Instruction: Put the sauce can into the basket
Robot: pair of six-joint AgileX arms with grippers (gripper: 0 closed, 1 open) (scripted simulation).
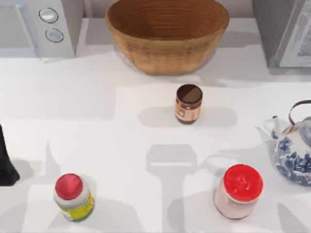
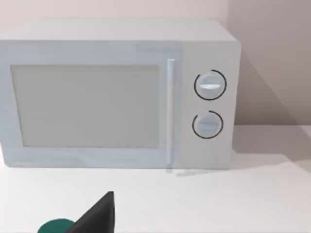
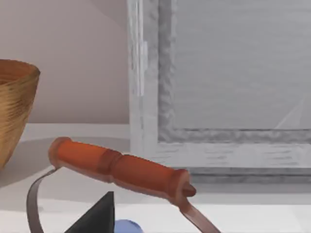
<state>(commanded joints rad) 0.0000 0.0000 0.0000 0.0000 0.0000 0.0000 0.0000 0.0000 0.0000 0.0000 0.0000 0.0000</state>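
One sauce can (image 1: pixel 188 104) stands upright mid-tabletop (image 1: pixel 121 145), apart from and in front of the single basket (image 1: pixel 167 34) at the back edge, open surface all round it. Two red-lidded jars sit near the front edge: one with a yellow-green label (image 1: pixel 73 197) at left, one pinkish (image 1: pixel 237 191) at right. One blue-patterned teapot (image 1: pixel 293 151) crowds the right edge. A dark shape (image 1: pixel 7 160) at the left edge may be the left arm; I cannot tell either end effector's state.
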